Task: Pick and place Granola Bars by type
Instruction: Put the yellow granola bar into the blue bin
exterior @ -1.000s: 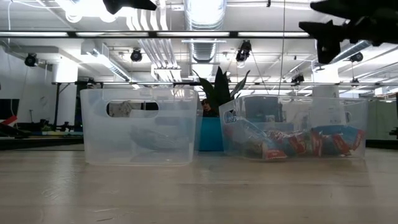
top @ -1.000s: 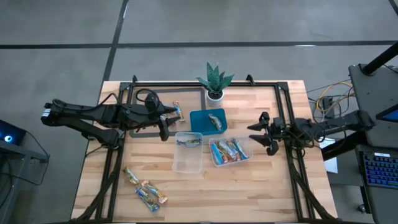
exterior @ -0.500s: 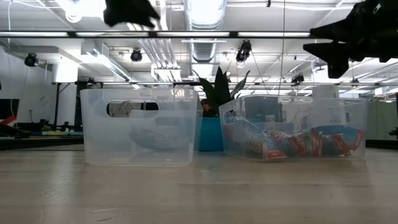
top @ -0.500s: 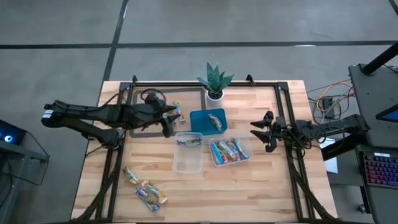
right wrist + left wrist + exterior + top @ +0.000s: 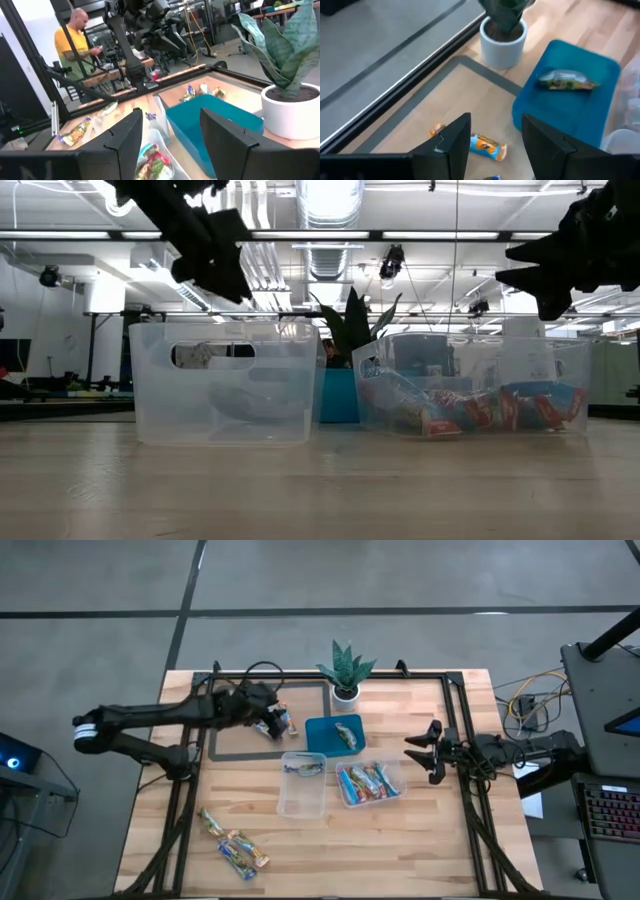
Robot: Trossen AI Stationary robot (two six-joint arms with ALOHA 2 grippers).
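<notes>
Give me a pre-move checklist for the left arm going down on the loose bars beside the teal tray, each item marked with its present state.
1. Left gripper open and empty: ok.
2. Left gripper above the loose bars beside the teal tray: ok; one orange and blue bar shows between its fingers.
3. That bar lying apart from the teal tray's wall: ok.
4. Bar's type readable for sorting: cannot tell.
5. Right gripper out of the way: ok; it hangs open at the table's right side, beside the tub of bars.
6. Potted plant clear of the descent: ok; it stands beyond the tray.
</notes>
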